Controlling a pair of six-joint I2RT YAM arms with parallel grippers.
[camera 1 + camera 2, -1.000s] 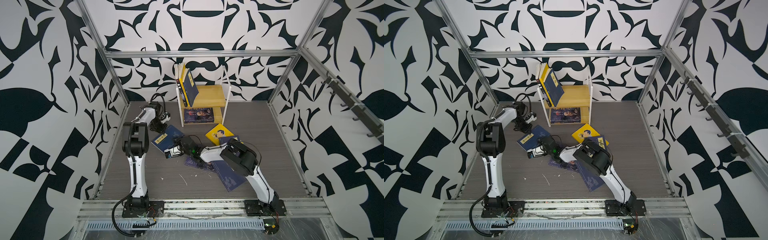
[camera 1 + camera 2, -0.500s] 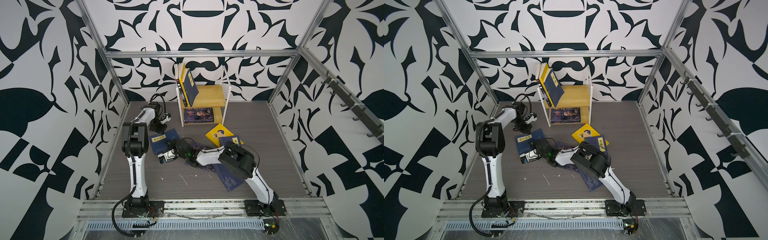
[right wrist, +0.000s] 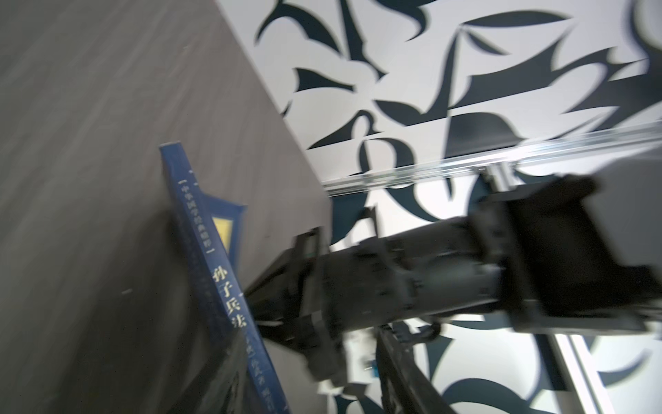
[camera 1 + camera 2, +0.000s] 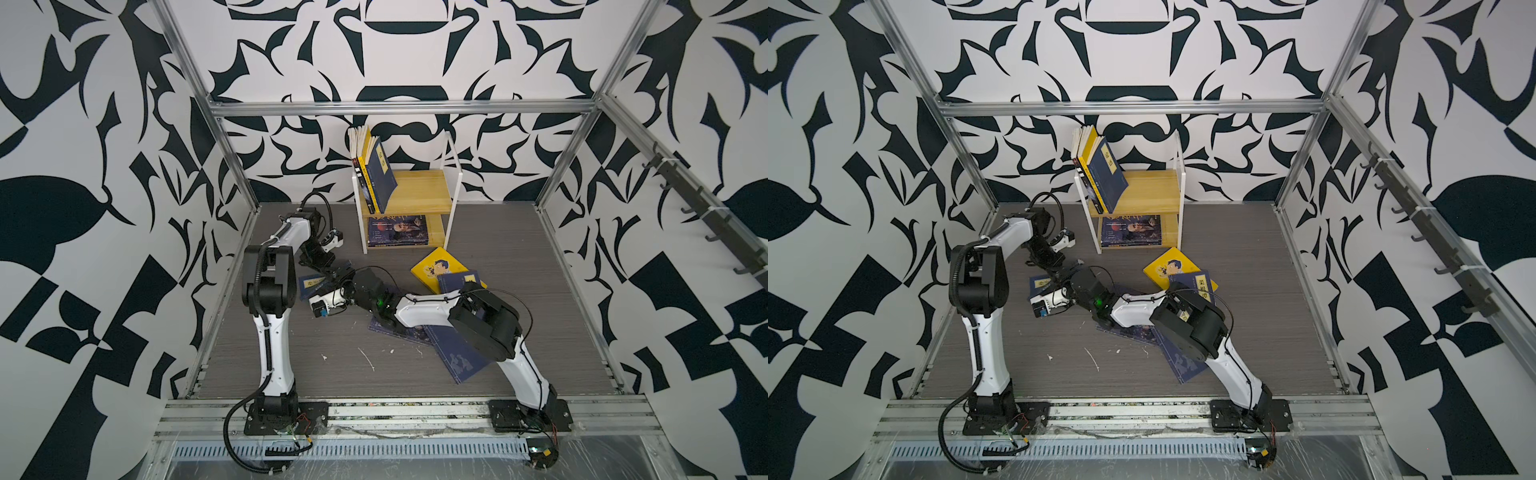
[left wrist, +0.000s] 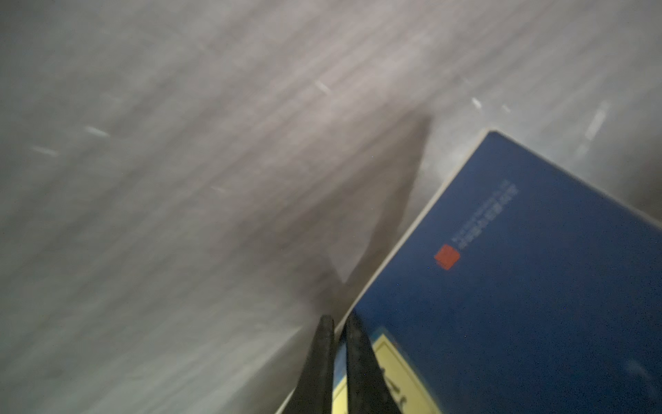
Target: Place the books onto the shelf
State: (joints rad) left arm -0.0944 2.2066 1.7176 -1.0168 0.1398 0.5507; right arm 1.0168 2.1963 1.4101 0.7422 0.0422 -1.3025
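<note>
Low, elbow raised, left gripper (image 5: 339, 317) pinches the navy book (image 5: 519, 286).

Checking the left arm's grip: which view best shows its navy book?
Left wrist: the navy book shows its cover close up, edge pinched in the shut left end effector. Right wrist shows its spine; both top views, only a sliver.

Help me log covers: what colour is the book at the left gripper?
The book is navy with a yellow title strip, clearest in the left wrist view.
</note>
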